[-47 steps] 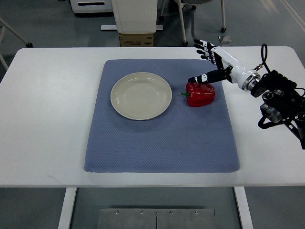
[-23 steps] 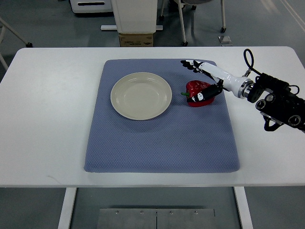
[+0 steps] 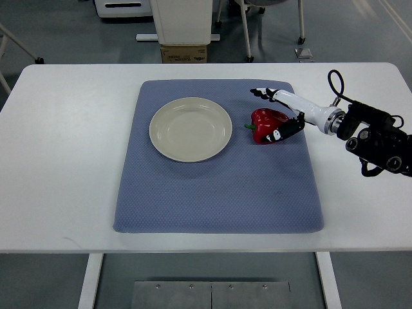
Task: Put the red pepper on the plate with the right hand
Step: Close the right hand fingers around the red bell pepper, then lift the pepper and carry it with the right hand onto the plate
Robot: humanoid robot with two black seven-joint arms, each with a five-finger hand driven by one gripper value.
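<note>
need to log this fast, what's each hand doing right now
Left hand: not in view.
Right hand: fingers spread around the red bell pepper on the blue mat, not closed on it yet.

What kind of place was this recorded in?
Probably a lab or workshop: a white table with a blue mat staged on a grey floor, with chair legs and a cardboard box behind it.

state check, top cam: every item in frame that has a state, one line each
red pepper: on the blue mat, right of the plate, lying on its side, stem toward the plate, not lifted.
plate: empty, upright on the mat.
blue mat: flat on the white table.
right hand: at the pepper, fingers spread around it, thumb on the near side; not closed.
left hand: not in view.
</note>
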